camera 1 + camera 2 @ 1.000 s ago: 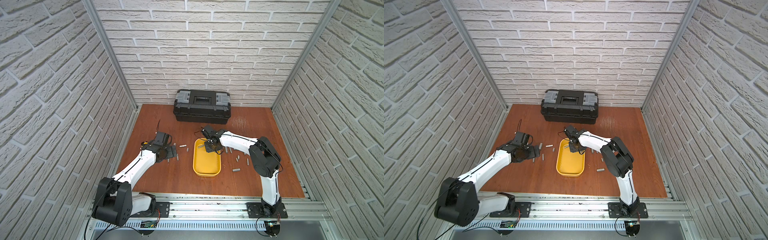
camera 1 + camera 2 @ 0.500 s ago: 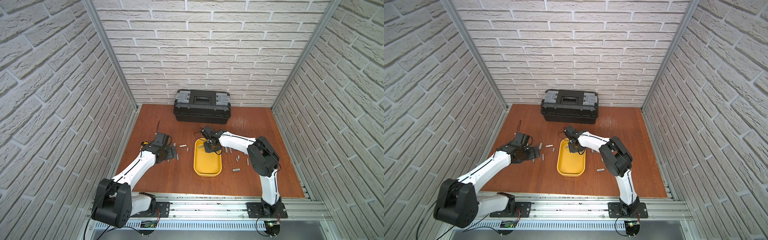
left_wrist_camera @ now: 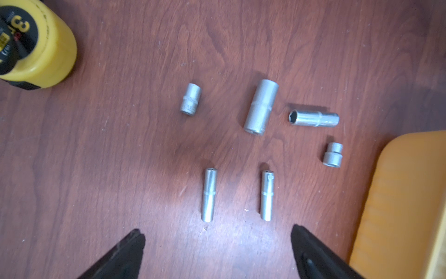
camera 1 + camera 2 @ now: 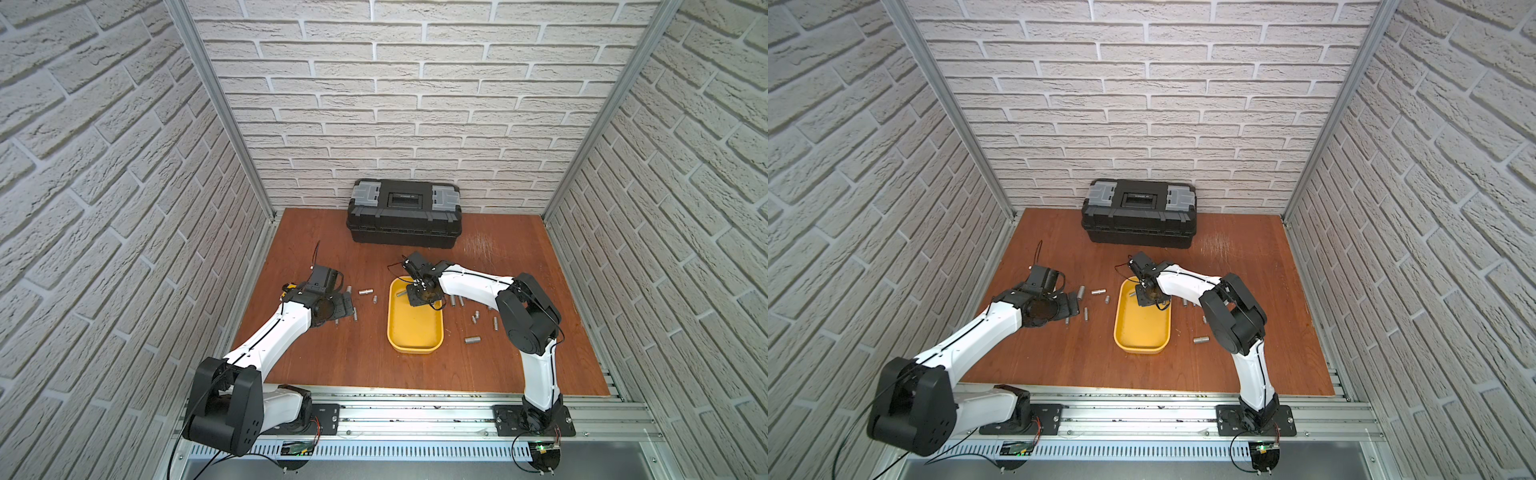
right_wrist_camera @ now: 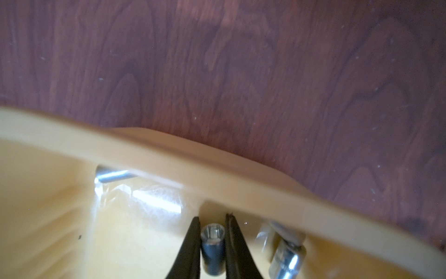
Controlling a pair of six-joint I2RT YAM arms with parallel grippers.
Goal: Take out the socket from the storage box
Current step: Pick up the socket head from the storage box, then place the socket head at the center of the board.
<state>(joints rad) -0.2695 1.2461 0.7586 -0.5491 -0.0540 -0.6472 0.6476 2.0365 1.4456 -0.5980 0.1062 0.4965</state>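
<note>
Widest first: the wooden table carries everything, and the black toolbox sits shut at the back wall, well beyond the right gripper and out of its way. That gripper is down in the far end of the storage box. The wrist view shows its fingers pressed against both sides of a socket, open end showing. It's clamped on, and the socket is still inside the box! Tight quarters, though. The box's rim rises just past the fingertips, a second socket lies just beside one finger, and a third socket rests against the wall farther off on the other side. Over to the left gripper: its jaws are wide apart with nothing between them. A yellow tape measure sits well off to one side and the box's edge is on the other. Six loose sockets are spread on the wood ahead of its tips. Against a second ago, in both top views, both arms, the box and the scattered sockets sit just where they were.
</note>
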